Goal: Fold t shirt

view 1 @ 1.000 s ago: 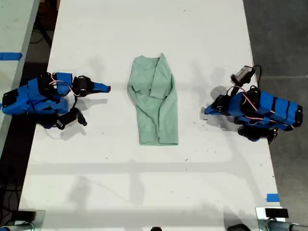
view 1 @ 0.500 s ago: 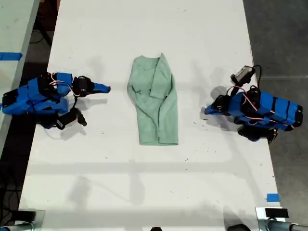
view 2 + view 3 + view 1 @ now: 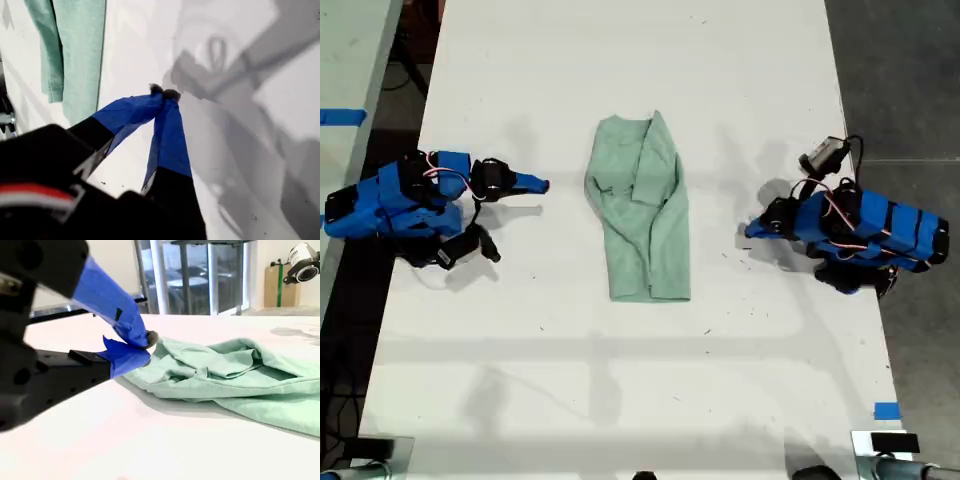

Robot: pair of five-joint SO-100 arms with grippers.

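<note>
The t shirt (image 3: 645,215) is pale mint green and lies folded into a narrow lengthwise strip at the middle of the white table, with a sleeve laid over its upper part. My first gripper (image 3: 748,230) rests shut and empty on the table at the exterior view's right, a hand's width from the shirt. Its blue tips (image 3: 164,93) touch each other, and the shirt (image 3: 80,50) lies beyond them. My second gripper (image 3: 542,184) lies at the exterior view's left, also shut on nothing and apart from the shirt. Its tips (image 3: 146,346) point at the shirt's bunched end (image 3: 225,375).
The white table (image 3: 620,60) stretches well beyond the shirt on all sides. A strip of blue tape (image 3: 886,410) marks its edge at the exterior view's lower right. Dark floor borders both long sides. A small camera (image 3: 302,260) stands in the background.
</note>
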